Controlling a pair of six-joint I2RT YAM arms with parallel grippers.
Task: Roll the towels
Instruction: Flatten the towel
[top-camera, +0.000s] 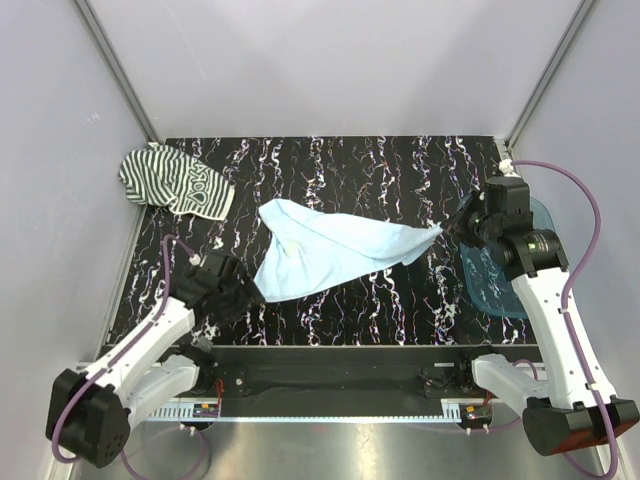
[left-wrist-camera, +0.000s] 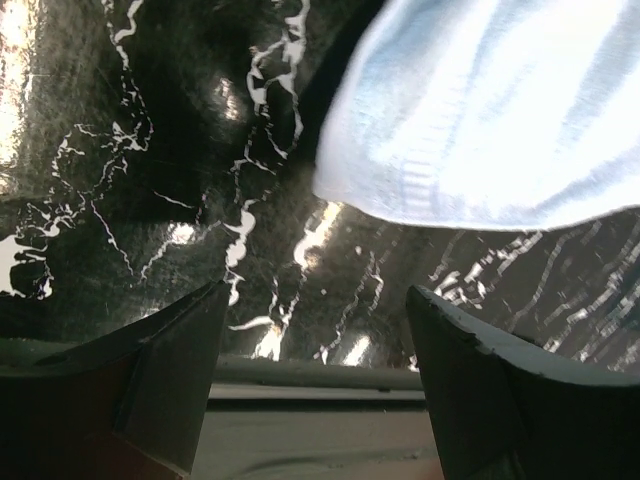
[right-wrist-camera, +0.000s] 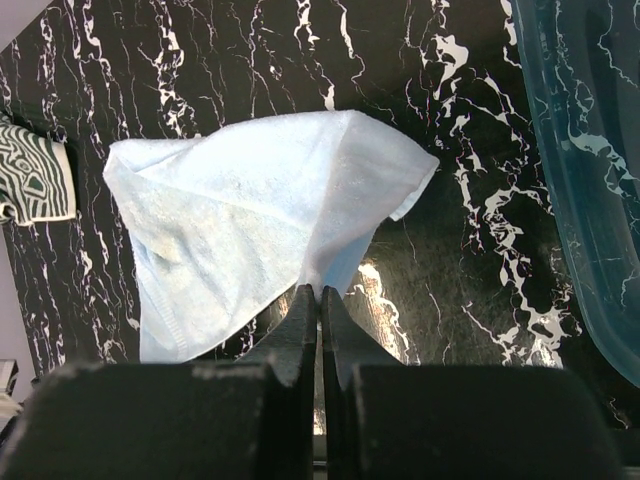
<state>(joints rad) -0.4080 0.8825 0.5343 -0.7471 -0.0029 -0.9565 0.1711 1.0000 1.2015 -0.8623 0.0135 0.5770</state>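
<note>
glare on the glossy table (left-wrist-camera: 150, 200); blue towel (left-wrist-camera: 480, 110) overexposed.

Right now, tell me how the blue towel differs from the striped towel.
The blue towel is plain pale blue; the striped towel has dark-and-white stripes. The blue towel lies spread out midway across the table; the striped towel sits bunched at its far left corner. The right gripper pinches a corner of the blue towel; no gripper touches the striped towel. Both are soft cloth, neither yet rolled.
</note>
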